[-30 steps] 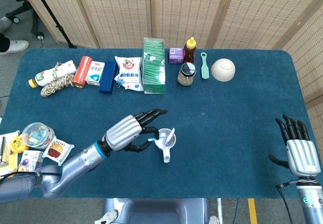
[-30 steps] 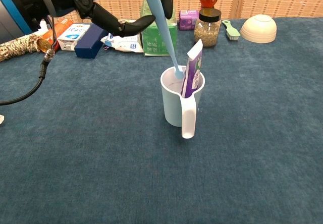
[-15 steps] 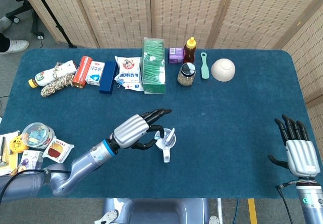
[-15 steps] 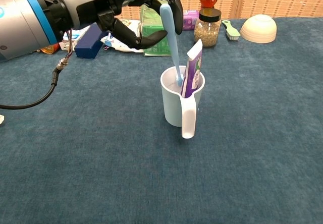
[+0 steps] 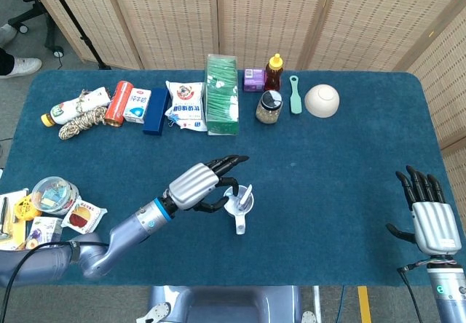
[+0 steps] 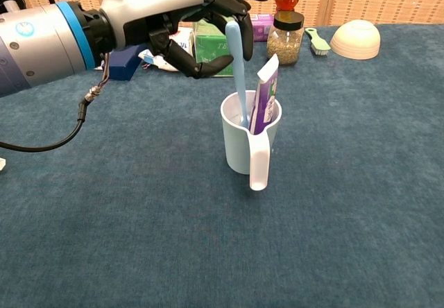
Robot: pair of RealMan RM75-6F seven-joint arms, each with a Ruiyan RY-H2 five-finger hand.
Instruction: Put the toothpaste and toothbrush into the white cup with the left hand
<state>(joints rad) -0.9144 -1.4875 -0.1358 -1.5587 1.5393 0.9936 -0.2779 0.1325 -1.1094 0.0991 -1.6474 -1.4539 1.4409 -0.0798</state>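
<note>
The white cup [image 6: 238,152] stands on the blue cloth, its handle toward me; in the head view the cup [image 5: 239,214] is near the front middle. A purple toothpaste tube [image 6: 264,96] leans inside it. The light-blue toothbrush [image 6: 237,65] stands nearly upright in the cup, head down. My left hand [image 6: 177,16] hovers just left of and above the cup, fingertips at the top of the brush handle; whether they still pinch it is unclear. In the head view the left hand [image 5: 200,185] covers the cup's left side. My right hand [image 5: 429,217] rests far right, fingers apart, holding nothing.
Along the table's back stand a green box [image 5: 221,94], a snack bag [image 5: 184,105], a spice jar [image 6: 286,37], a sauce bottle [image 5: 274,70], a green brush [image 6: 318,40] and a white bowl [image 6: 355,39]. A rope and cans lie back left, with snacks [image 5: 54,196] at front left.
The toothbrush has gone deeper into the cup and stands more upright. My left hand shifted slightly right and its fingers have stayed around the handle top. The right hand stayed put.
</note>
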